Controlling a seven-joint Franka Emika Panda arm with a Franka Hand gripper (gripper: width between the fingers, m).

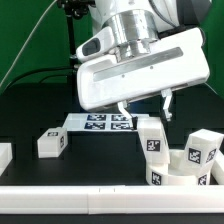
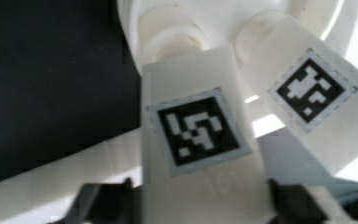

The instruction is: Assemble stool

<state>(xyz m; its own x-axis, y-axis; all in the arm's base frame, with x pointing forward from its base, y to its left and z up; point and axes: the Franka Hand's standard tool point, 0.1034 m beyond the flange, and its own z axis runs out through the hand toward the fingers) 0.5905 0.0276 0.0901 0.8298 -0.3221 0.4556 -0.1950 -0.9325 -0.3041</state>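
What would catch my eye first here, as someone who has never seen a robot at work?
First, the bulky white robot hand that hangs over the middle of the black table, closed on an upright leg with a black-and-white square tag. Next, the tagged white pieces around it: a loose leg toward the exterior view's left, another leg at its right, and the flat marker board behind.
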